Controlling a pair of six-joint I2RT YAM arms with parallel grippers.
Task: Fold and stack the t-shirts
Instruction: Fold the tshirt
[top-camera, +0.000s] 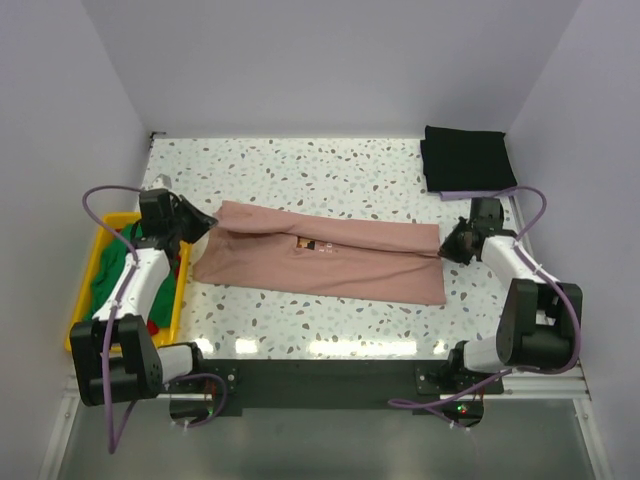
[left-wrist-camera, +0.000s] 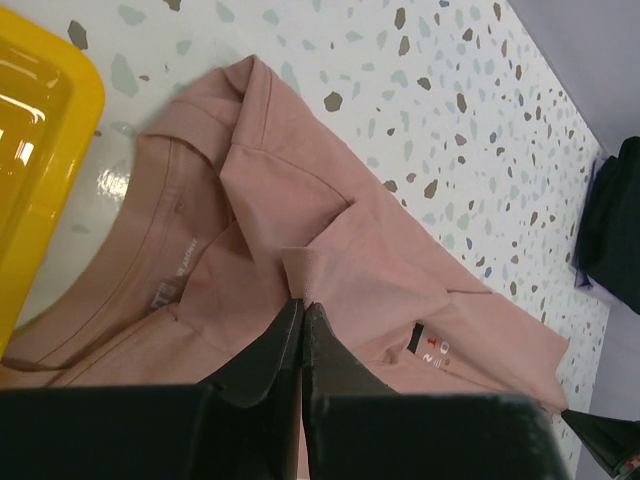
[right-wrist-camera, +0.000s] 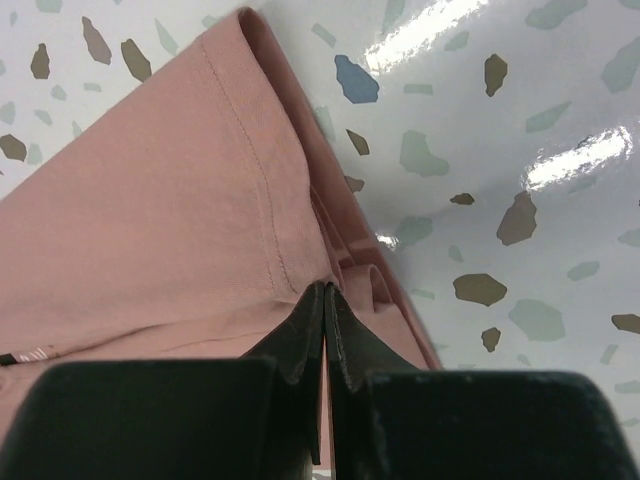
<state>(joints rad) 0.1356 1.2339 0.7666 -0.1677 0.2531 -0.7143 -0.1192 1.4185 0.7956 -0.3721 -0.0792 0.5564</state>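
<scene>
Pink shirt (top-camera: 320, 262): soft matt cloth, fine knit, neat stitched hem, faintly creased. Tabletop (top-camera: 300, 180): hard, smooth, glossy, speckled like terrazzo, bright glare patches near the front edge. Yellow bin (left-wrist-camera: 50, 90): smooth glossy plastic, shiny highlights. Black folded shirt (top-camera: 466, 157): dull matt cloth. Left tool (left-wrist-camera: 302, 305), right tool (right-wrist-camera: 325, 290): matt black plastic, slightly grainy.

Robot lab cell, plain white walls (top-camera: 330, 60), speckled table (top-camera: 300, 170) (terrazzo pattern)
</scene>
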